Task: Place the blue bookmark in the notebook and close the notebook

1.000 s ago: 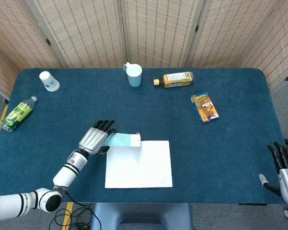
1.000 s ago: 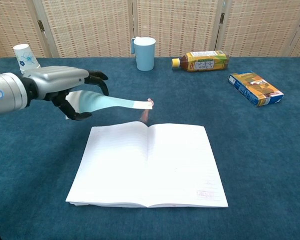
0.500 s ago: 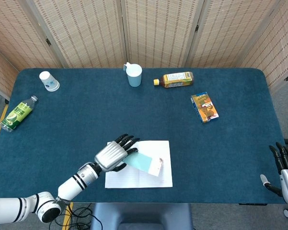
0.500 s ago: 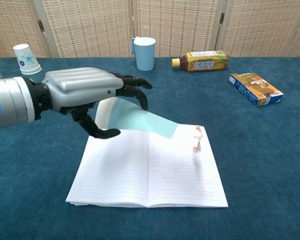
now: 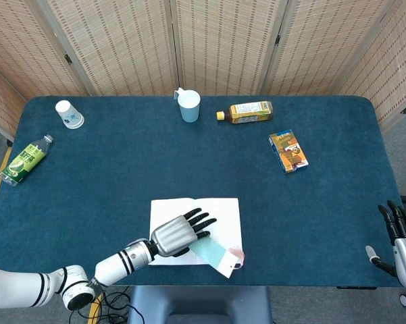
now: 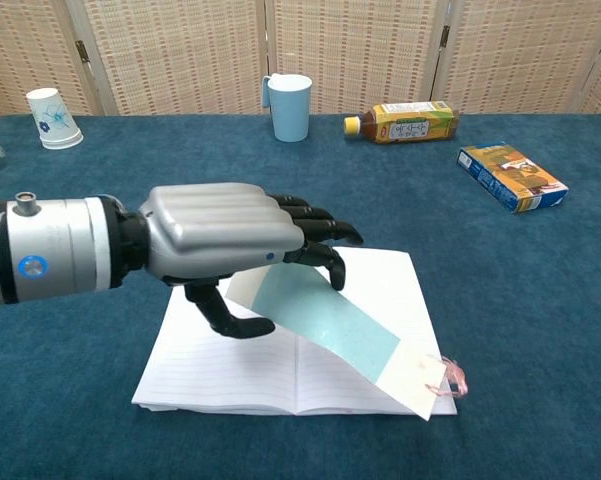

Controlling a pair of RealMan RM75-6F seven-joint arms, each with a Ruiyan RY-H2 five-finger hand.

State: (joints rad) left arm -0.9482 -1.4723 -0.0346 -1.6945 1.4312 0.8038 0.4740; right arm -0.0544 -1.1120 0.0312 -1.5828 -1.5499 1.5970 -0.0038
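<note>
We look down on a table [image 5: 324, 223] covered in a deep blue, felt-like cloth, backed by woven cane screens [image 5: 223, 44]. Near its front edge lies the open notebook [image 5: 172, 209], a flat rectangle of white lined pages. Our left hand [image 5: 178, 235], silver-shelled with black fingers, hovers over the notebook and grasps the blue bookmark [image 5: 211, 254] by its upper end. The bookmark is a long, smooth strip, pale blue along most of its length and white at the tip, where a small pinkish tassel [image 6: 453, 375] hangs. It slants down across the right page, its tip reaching past the notebook's front right corner. Our right hand [image 5: 402, 236] shows at the table's right edge, fingers pointing up and apart, holding nothing.

Farther back stand a light blue plastic pitcher-cup [image 5: 188, 105], a toppled amber bottle [image 5: 245, 112], a flat snack box [image 5: 288, 151], a green bottle [image 5: 26, 159] and a white paper cup [image 5: 68, 113].
</note>
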